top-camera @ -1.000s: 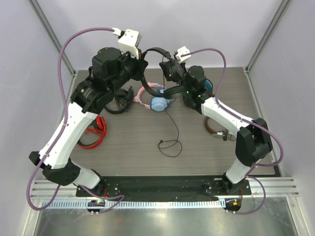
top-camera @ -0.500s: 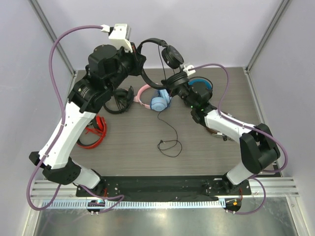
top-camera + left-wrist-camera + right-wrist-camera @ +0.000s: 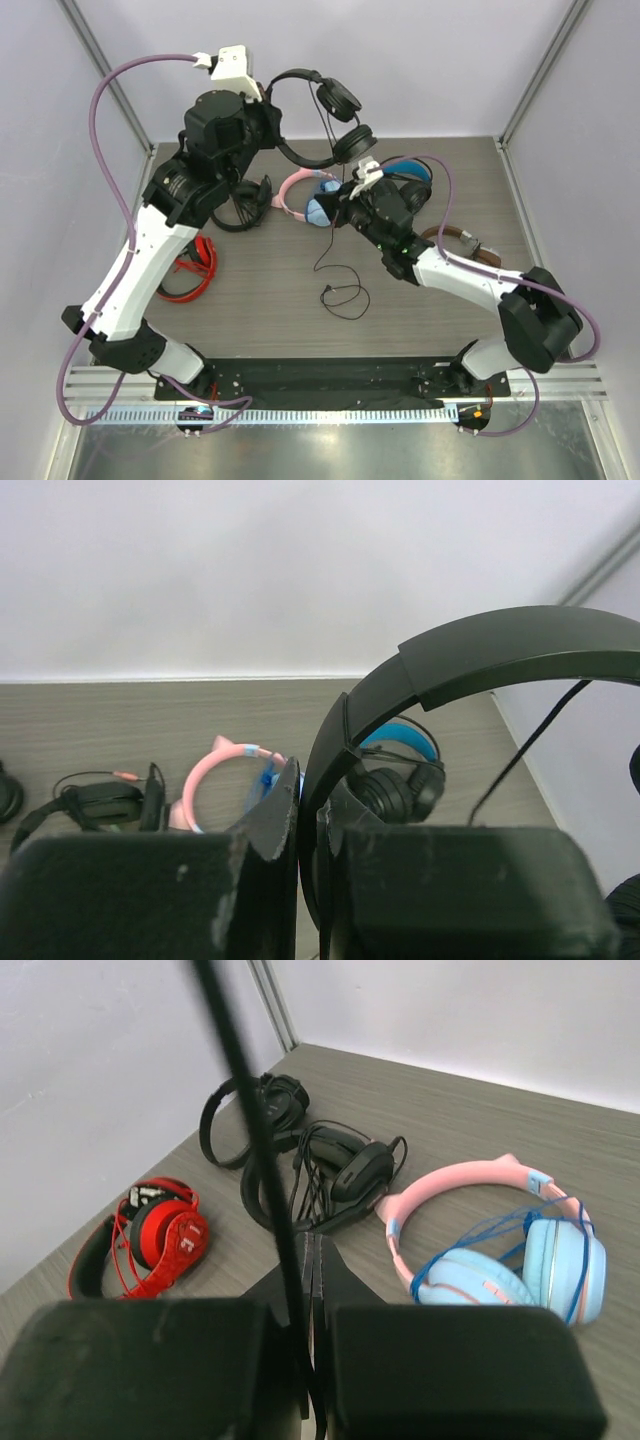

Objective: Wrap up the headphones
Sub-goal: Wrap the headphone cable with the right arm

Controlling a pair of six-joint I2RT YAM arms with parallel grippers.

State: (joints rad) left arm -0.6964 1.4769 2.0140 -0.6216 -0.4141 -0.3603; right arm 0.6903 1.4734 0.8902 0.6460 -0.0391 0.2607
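Above the table (image 3: pixel 260 310), left gripper (image 3: pixel 308 810) clamps the headphones (image 3: pixel 480 650), earcups (image 3: pixel 338 100) rightward; right gripper (image 3: pixel 312 1260) pinches their cable (image 3: pixel 241 1080).

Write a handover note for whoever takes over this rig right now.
Left gripper: shut on the headband of the headphones, which are held in the air over the back of the table.
Right gripper: shut on the cable, partway down its length.
Done: headphones up, cable pinched.
Left: only a loop by the earcups so far; the cable's tail lies loose on the table and needs winding round the headphones.
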